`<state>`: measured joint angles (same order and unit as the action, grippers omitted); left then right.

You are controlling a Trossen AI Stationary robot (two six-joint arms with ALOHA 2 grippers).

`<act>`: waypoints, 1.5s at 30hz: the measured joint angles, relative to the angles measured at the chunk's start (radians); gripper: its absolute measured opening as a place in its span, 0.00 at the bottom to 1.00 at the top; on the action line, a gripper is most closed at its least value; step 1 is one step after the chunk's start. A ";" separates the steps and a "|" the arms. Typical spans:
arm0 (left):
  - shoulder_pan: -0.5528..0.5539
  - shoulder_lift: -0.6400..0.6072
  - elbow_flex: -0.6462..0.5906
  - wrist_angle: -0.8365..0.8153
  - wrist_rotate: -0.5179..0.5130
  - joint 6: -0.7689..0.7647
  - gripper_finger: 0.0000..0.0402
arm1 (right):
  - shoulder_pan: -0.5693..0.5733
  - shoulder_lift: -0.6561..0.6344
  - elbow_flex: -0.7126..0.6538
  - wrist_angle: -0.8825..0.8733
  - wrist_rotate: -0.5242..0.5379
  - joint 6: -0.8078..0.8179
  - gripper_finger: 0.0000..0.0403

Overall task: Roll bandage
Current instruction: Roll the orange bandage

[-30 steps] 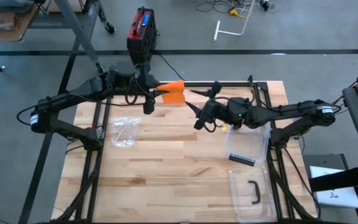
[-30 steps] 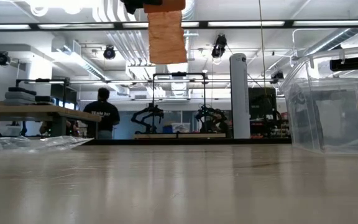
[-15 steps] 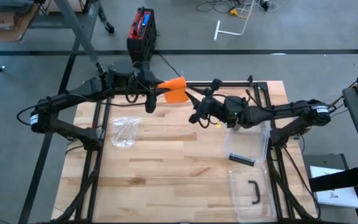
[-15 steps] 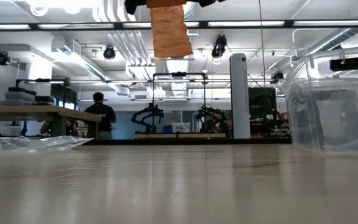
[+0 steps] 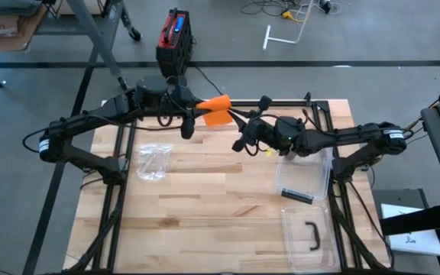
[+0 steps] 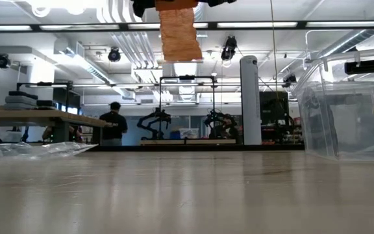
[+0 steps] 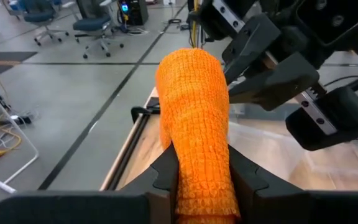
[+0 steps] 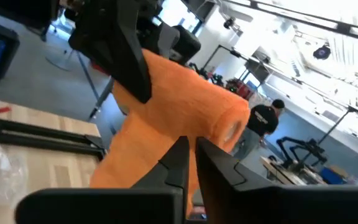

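Observation:
An orange bandage is held in the air above the table's far edge, between my two grippers. In the left wrist view the bandage is a partly wound roll that sticks out past my left gripper, which is shut on it. My right gripper comes from the table's right and is shut on the bandage, just below the roll's open end. In the low view a strip of bandage hangs down from the top of the picture. My left gripper pinches the bandage's flattened part between its two fingers, one on each side, coming nearly level from the table's left. The wound end sticks out beyond the fingertips, and the bandage is clear of the table. My right gripper pinches the bandage's loose layer below the roll between its near-shut fingers, coming about level from the table's right. One layer or several, I cannot tell.
A crumpled clear plastic bag lies left of the table's middle. At the right stands a clear bin with a black handle on its near rim, and nearer lies its lid with a black handle. A red and black device sits beyond the far edge.
My right gripper has moved toward the table's left up to the bandage and shut on it. My left gripper has kept its place with the bandage, and the hanging strip has swung a little.

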<state>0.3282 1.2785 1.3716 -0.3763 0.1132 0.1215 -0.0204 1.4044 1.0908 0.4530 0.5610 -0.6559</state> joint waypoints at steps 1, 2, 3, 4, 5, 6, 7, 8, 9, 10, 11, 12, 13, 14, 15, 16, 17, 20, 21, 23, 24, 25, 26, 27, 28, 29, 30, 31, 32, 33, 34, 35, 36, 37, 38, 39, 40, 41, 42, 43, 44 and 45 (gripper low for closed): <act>0.000 0.000 0.000 0.000 0.000 0.000 0.17 | 0.000 -0.001 0.000 -0.003 0.003 -0.005 0.08; 0.000 0.000 0.000 0.000 0.000 0.000 0.17 | 0.000 -0.002 0.000 -0.002 0.003 -0.006 0.10; -0.001 -0.001 0.000 0.000 0.000 0.000 0.18 | 0.000 -0.003 0.000 -0.002 0.003 -0.007 0.11; -0.001 -0.001 0.000 0.000 0.000 0.000 0.18 | 0.000 -0.003 0.000 -0.002 0.003 -0.006 0.13; -0.001 -0.002 0.000 0.000 0.001 0.003 0.19 | 0.001 -0.003 0.000 -0.002 0.000 -0.008 0.15; -0.001 -0.003 0.000 0.000 0.002 0.007 0.19 | 0.001 -0.003 0.000 -0.002 -0.001 -0.014 0.17; -0.001 -0.002 0.000 0.000 0.003 0.008 0.19 | 0.001 -0.003 0.000 -0.002 0.000 -0.016 0.19; -0.001 0.000 0.000 0.000 0.002 0.008 0.19 | 0.000 -0.003 0.000 -0.001 0.000 -0.016 0.20; -0.003 0.003 0.000 0.001 0.001 0.008 0.18 | 0.000 -0.003 0.000 -0.002 0.000 -0.014 0.20; -0.004 0.006 0.000 0.001 0.000 0.008 0.18 | 0.000 -0.003 0.000 -0.004 0.003 -0.012 0.21; -0.005 0.007 0.000 0.000 -0.001 0.008 0.17 | 0.000 -0.003 0.000 -0.005 0.006 -0.010 0.21; -0.005 0.007 0.000 0.000 -0.001 0.008 0.17 | 0.000 -0.003 0.000 -0.005 0.013 -0.012 0.20; -0.006 0.007 0.000 0.000 0.000 0.008 0.17 | 0.001 -0.003 0.000 -0.005 0.017 -0.019 0.20; -0.006 0.007 0.000 0.000 0.001 0.008 0.16 | 0.003 -0.005 0.000 -0.005 0.020 -0.026 0.19; -0.006 0.007 0.000 0.000 0.000 0.008 0.17 | 0.003 -0.007 0.000 -0.006 0.022 -0.029 0.18; -0.006 0.007 0.000 0.001 0.001 0.008 0.17 | 0.005 -0.009 0.000 -0.006 0.023 -0.030 0.16; -0.006 0.007 0.000 0.001 0.001 0.008 0.18 | 0.007 -0.010 0.000 -0.005 0.023 -0.035 0.15; -0.006 0.007 0.000 -0.001 0.004 0.014 0.20 | 0.007 -0.015 0.000 -0.006 0.025 -0.037 0.12; -0.007 0.007 0.000 -0.001 0.004 0.017 0.20 | 0.007 -0.016 0.000 -0.006 0.025 -0.037 0.11; -0.010 0.007 0.000 -0.003 0.003 0.018 0.20 | 0.007 -0.017 0.000 -0.006 0.025 -0.037 0.09; -0.012 0.007 0.000 -0.006 0.002 0.018 0.20 | 0.007 -0.018 0.000 -0.009 0.025 -0.037 0.08; -0.012 0.007 0.000 -0.007 0.002 0.018 0.19 | 0.007 -0.020 0.000 -0.013 0.024 -0.037 0.08; -0.012 0.007 0.000 -0.005 0.003 0.018 0.19 | 0.007 -0.021 0.000 -0.012 0.023 -0.037 0.08; -0.012 0.007 0.000 -0.005 0.003 0.018 0.18 | 0.007 -0.021 0.000 -0.011 0.018 -0.036 0.08; -0.013 0.007 0.000 -0.005 0.003 0.018 0.18 | 0.007 -0.021 0.000 -0.010 0.016 -0.035 0.09; -0.013 0.007 0.000 -0.005 0.004 0.018 0.18 | 0.007 -0.021 0.000 -0.010 0.016 -0.035 0.10; -0.013 0.007 0.000 -0.005 0.007 0.018 0.18 | 0.007 -0.021 0.000 -0.011 0.015 -0.036 0.10; -0.013 0.008 0.000 -0.004 0.011 0.018 0.18 | 0.007 -0.021 0.000 -0.010 0.014 -0.036 0.11; -0.013 0.011 0.000 0.001 0.019 0.018 0.18 | 0.007 -0.021 0.000 -0.009 0.014 -0.036 0.12; -0.014 0.012 0.000 0.004 0.024 0.018 0.18 | 0.007 -0.022 0.000 -0.009 0.012 -0.036 0.12; -0.017 0.012 0.000 0.006 0.025 0.018 0.18 | 0.007 -0.022 0.000 -0.010 0.011 -0.036 0.13; -0.019 0.013 0.000 0.009 0.024 0.019 0.18 | 0.007 -0.022 0.000 -0.009 0.010 -0.036 0.14; -0.022 0.012 0.000 0.010 0.024 0.024 0.19 | 0.007 -0.022 0.000 -0.009 0.008 -0.037 0.14; -0.025 0.013 0.000 0.013 0.024 0.028 0.19 | 0.007 -0.022 0.000 -0.009 0.008 -0.038 0.15; -0.026 0.012 0.000 0.017 0.024 0.029 0.19 | 0.008 -0.022 0.000 -0.010 0.007 -0.042 0.15; -0.027 0.013 0.000 0.019 0.024 0.030 0.19 | 0.008 -0.023 0.000 -0.010 0.008 -0.045 0.15; -0.029 0.013 0.000 0.021 0.024 0.030 0.19 | 0.008 -0.023 0.000 -0.010 0.008 -0.049 0.15; -0.030 0.013 0.000 0.021 0.024 0.030 0.19 | 0.008 -0.023 0.000 -0.010 0.008 -0.051 0.15; -0.030 0.012 0.000 0.020 0.024 0.030 0.18 | 0.007 -0.023 0.000 -0.011 0.008 -0.052 0.14; -0.031 0.012 0.000 0.020 0.025 0.030 0.18 | 0.007 -0.023 0.000 -0.011 0.008 -0.054 0.12; -0.031 0.013 0.000 0.021 0.026 0.030 0.18 | 0.007 -0.023 0.000 -0.011 0.010 -0.061 0.10; -0.031 0.013 0.000 0.021 0.026 0.030 0.18 | 0.007 -0.023 0.000 -0.011 0.015 -0.066 0.07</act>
<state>0.2970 1.2911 1.3717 -0.3557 0.1396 0.1516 -0.0132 1.3819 1.0908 0.4423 0.5759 -0.7217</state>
